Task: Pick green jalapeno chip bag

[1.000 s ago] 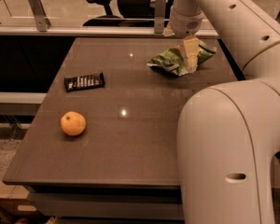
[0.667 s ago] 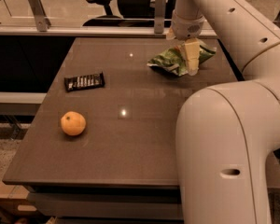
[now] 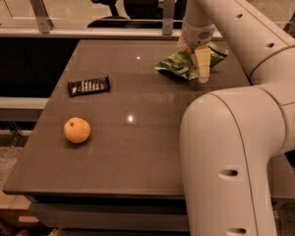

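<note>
At one o'clock the gripper (image 3: 202, 73) hangs at the green jalapeno chip bag (image 3: 178, 63); its grip and the bag's print I cannot make out.

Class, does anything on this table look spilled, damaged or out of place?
Nothing spilled. Only the green jalapeno chip bag looks crumpled, near the table's far edge, with the gripper at it. The orange looks whole.
</note>
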You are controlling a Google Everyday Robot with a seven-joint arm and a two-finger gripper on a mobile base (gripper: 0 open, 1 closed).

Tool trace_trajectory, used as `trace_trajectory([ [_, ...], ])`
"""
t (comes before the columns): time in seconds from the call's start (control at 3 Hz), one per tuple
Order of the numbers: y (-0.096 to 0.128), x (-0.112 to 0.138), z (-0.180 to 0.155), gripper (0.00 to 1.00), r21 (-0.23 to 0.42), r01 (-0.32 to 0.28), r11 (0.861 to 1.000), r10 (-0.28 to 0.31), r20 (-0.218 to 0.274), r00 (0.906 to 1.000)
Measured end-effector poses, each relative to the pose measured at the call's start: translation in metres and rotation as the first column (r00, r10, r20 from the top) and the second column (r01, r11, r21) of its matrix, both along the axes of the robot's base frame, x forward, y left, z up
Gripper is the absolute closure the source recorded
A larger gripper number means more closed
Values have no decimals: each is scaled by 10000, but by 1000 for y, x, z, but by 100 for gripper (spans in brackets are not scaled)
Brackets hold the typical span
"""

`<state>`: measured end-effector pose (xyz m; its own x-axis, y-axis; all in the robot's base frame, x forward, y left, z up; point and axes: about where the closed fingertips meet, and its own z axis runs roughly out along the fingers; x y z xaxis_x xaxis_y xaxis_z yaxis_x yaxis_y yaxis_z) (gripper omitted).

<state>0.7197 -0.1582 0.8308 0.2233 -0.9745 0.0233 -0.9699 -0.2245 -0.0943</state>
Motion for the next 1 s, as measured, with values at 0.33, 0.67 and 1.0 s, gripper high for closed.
trace_trajectory([
  [0.33, 4, 1, -12, 0, -265, -278, 9993, 271, -286, 9992],
  [0.67, 7, 11, -14, 18, -168, -289, 9994, 290, 65, 9996],
  [1.0, 10, 18, -17, 41, -110, -306, 9995, 309, 280, 9991],
])
